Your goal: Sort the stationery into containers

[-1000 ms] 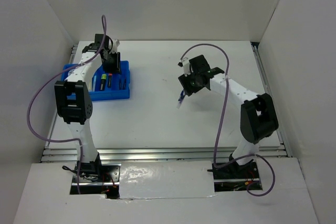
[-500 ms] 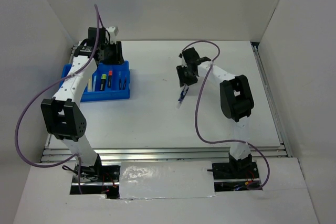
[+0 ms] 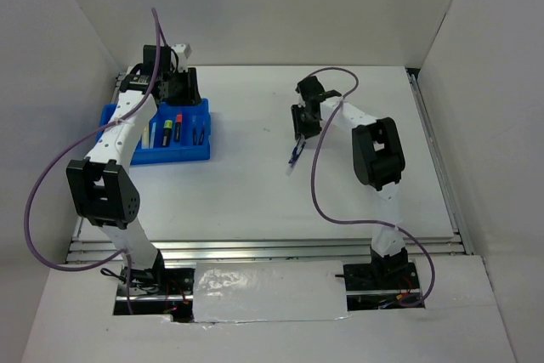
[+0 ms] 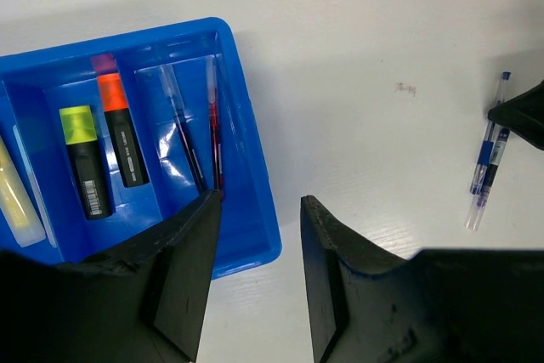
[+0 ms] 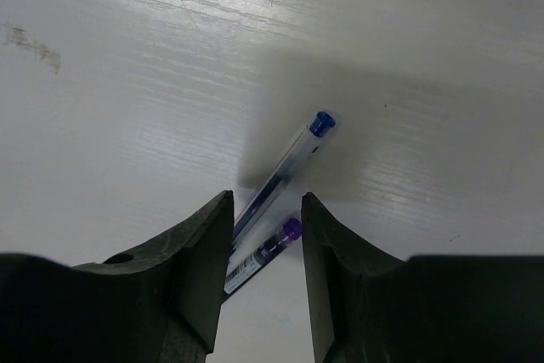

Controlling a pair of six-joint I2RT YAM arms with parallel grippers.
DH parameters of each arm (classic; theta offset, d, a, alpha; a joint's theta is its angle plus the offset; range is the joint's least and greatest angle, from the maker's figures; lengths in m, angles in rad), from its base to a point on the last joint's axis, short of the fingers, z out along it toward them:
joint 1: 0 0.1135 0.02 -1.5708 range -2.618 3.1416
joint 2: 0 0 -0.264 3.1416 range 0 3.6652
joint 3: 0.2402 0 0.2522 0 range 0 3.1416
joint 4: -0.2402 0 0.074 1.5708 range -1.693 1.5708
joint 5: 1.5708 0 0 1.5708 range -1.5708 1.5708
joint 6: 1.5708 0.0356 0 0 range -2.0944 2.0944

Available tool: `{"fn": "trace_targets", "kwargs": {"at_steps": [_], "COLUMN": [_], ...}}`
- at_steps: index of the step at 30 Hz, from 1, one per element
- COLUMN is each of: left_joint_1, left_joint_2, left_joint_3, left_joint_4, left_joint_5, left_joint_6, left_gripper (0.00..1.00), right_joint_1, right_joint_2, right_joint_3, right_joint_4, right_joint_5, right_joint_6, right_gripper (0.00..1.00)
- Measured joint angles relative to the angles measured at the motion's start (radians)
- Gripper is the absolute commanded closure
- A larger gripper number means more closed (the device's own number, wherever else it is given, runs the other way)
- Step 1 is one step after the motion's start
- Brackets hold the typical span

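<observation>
The blue tray (image 3: pixel 183 156) stands at the back left. In the left wrist view the tray (image 4: pixel 255 167) holds a yellow-capped highlighter (image 4: pixel 85 163), an orange-capped highlighter (image 4: pixel 119 129), two thin pens (image 4: pixel 197 138) and a cream bar (image 4: pixel 17 197). My left gripper (image 4: pixel 259 206) is open and empty above the tray's right edge; in the top view it (image 3: pixel 181 95) sits at the tray's far side. A blue pen (image 5: pixel 285 167) and a purple pen (image 5: pixel 263 252) lie side by side on the table (image 3: pixel 295 157). My right gripper (image 5: pixel 265 206) is open, its jaws straddling both pens.
White walls enclose the table on the left, back and right. Purple cables loop from both arms. A small brown stain (image 4: pixel 405 88) marks the table between the tray and the pens (image 4: pixel 486 163). An aluminium rail (image 3: pixel 255 248) runs along the near edge.
My left arm has straightened and risen higher over the tray. My right gripper has turned and dropped onto the two pens. The pens have not moved.
</observation>
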Motion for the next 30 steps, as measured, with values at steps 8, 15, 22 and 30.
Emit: {"fn": "trace_targets", "kwargs": {"at_steps": [8, 15, 22, 30], "left_joint_1": [0.000, 0.000, 0.000, 0.010], "left_joint_2": [0.000, 0.000, 0.000, -0.011], "left_joint_3": [0.000, 0.000, 0.000, -0.046], "left_joint_4": [-0.001, -0.002, -0.012, -0.008], "left_joint_5": [0.001, 0.001, 0.002, 0.042], "left_joint_6": [0.000, 0.000, 0.001, 0.005], "left_gripper": [0.46, 0.46, 0.46, 0.46], "right_joint_1": [0.012, 0.041, 0.115, 0.147], "right_joint_2": [0.048, 0.072, 0.109, 0.169], "right_joint_3": [0.053, 0.091, 0.150, 0.262], "right_joint_4": [-0.007, -0.010, -0.025, -0.080], "right_joint_5": [-0.010, -0.035, -0.037, -0.035], "right_joint_6": [0.011, 0.018, 0.013, -0.016], "right_gripper": [0.59, 0.60, 0.62, 0.63]}}
